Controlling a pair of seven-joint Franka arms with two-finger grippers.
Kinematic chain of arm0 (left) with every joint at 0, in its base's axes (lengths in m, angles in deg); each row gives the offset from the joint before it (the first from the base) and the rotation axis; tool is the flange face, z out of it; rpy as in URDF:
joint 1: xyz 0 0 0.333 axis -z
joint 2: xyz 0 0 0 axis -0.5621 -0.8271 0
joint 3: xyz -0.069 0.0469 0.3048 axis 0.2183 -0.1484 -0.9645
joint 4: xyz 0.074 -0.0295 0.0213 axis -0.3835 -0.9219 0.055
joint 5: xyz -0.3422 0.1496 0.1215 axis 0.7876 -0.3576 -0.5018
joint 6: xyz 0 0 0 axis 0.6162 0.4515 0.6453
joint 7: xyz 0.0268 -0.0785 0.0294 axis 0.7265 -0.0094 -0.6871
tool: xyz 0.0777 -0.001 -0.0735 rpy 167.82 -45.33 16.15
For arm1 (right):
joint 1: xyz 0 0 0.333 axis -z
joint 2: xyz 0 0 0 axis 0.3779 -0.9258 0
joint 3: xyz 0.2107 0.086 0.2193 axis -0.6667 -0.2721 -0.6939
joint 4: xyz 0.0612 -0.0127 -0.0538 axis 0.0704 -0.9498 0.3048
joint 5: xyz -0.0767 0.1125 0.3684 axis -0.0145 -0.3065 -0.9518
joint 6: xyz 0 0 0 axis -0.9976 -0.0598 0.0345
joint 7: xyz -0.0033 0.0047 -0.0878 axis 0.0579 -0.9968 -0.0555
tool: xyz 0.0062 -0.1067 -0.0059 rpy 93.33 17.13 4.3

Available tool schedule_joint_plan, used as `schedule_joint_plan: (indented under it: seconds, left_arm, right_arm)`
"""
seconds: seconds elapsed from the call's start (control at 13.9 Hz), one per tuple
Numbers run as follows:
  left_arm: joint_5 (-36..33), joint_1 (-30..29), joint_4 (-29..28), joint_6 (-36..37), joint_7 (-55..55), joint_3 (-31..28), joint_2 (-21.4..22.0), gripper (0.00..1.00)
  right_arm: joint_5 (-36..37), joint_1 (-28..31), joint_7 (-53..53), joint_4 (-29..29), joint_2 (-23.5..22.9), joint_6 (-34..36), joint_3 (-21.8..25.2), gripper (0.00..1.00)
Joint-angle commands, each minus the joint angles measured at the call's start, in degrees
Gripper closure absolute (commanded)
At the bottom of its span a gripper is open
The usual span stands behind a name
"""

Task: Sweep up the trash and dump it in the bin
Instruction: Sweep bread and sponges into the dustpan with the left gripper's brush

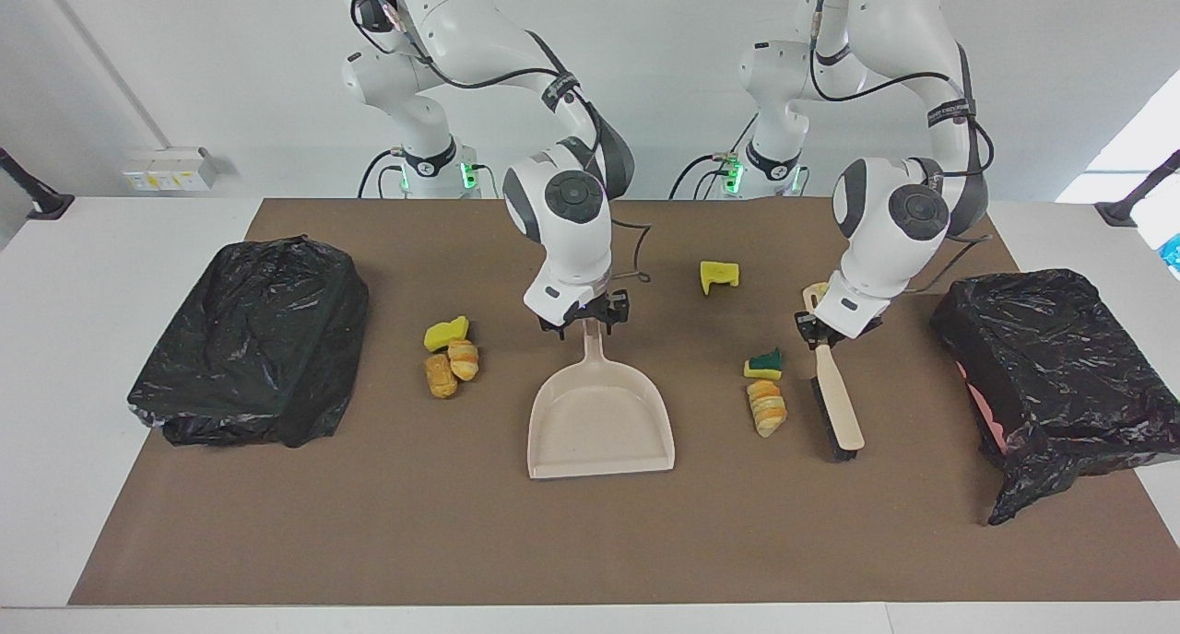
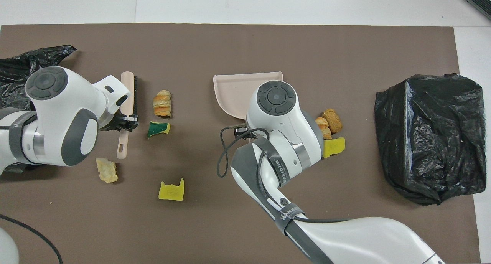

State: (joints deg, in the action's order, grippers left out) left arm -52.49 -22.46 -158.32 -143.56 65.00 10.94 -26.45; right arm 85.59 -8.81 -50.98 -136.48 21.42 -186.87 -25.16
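Your left gripper (image 1: 819, 332) is clamped on the handle of the beige brush (image 1: 837, 400), which slants down toward the mat with its bristle end (image 2: 135, 90) low beside the croissant-like piece (image 1: 766, 406); the overhead view puts the gripper's black fingers (image 2: 128, 122) across the handle partway along. Your right gripper (image 1: 586, 319) sits down at the handle of the beige dustpan (image 1: 599, 422), fingers on either side of it, but you cannot tell from either view whether they have closed onto it or stand slightly apart. The dustpan lies flat on the brown mat (image 1: 590, 542), its mouth pointing away from the robots. Trash is scattered in two groups. Toward the left arm's end: the croissant-like piece, a green-and-yellow sponge scrap (image 1: 763, 365) just nearer the robots than it, a yellow sponge chunk (image 1: 718, 275) nearer the robots again, and a pale cream lump (image 2: 107, 170) visible in the overhead view beside the left arm. Toward the right arm's end: a yellow-green sponge chunk (image 1: 445, 332) touching two orange-brown bread pieces (image 1: 452, 367). A black-bagged bin (image 1: 249, 339) stands at the right arm's end of the mat, and a second black-bagged bin (image 1: 1060, 376) at the left arm's end
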Motion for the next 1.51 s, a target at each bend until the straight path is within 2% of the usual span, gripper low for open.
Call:
schedule_joint_plan:
  seconds: [0.0, 0.07, 0.14, 0.43, 0.5, 0.65, 0.79, 0.93, 1.08, 1.22, 1.43]
  left_arm:
    - [-0.02, 0.65, -0.25, -0.4, 0.64, -0.23, 0.6, 1.0]
    - [-0.02, 0.65, -0.25, -0.49, 0.64, -0.23, 0.6, 1.0]
    - [-0.02, 0.65, -0.17, -0.4, 0.64, -0.23, 0.6, 1.0]
    - [-0.02, 0.13, -0.17, -0.31, 0.9, -0.23, 0.68, 1.0]
    - [0.07, -0.05, 0.01, -0.31, 1.16, -0.23, 0.6, 1.0]
    - [0.77, -1.01, 0.45, -0.23, 2.56, -0.14, 0.33, 1.0]
    - [0.86, -1.45, 0.45, -0.14, 8.86, -0.23, 0.33, 1.0]
    - [0.86, -2.5, 0.63, -0.57, 16.69, -0.32, 0.16, 1.0]
    - [0.86, -3.56, 0.8, -0.31, 18.91, -0.23, 0.16, 1.0]
    - [0.86, -3.56, 0.72, -0.4, 19.36, -0.23, 0.16, 1.0]
    - [0.86, -3.48, -0.25, 0.04, 19.53, -0.23, 0.51, 1.0]
  right_arm:
    - [0.38, 0.08, -2.21, 0.2, -0.49, -0.22, 0.03, 0.44]
    - [0.38, 0.08, -2.66, -0.15, -0.41, -0.22, 0.03, 0.62]
    - [0.11, 0.08, -2.57, -0.16, -0.41, 0.13, 0.03, 1.0]
    - [0.03, 0.34, -4.14, 0.37, -0.41, 0.83, -0.49, 1.0]
    - [-2.06, 0.6, -7.29, 0.37, -0.14, 0.66, -0.84, 1.0]
    - [-6.29, 2.35, -19.39, 0.46, 2.21, 0.92, -0.5, 1.0]
    - [-5.61, 5.16, -29.94, 0.28, 5.82, 5.89, -0.5, 1.0]
    - [-4.21, 5.26, -40.05, -0.85, 8.2, 9.96, -0.32, 1.0]
    - [0.18, 5.61, -53.99, -4.36, 9.52, 7.0, -0.41, 1.0]
    - [0.55, 8.59, -69.13, -4.9, 9.35, 5.76, -0.41, 1.0]
    - [5.02, 8.25, -74.36, -4.99, 8.3, 3.48, -0.49, 1.0]
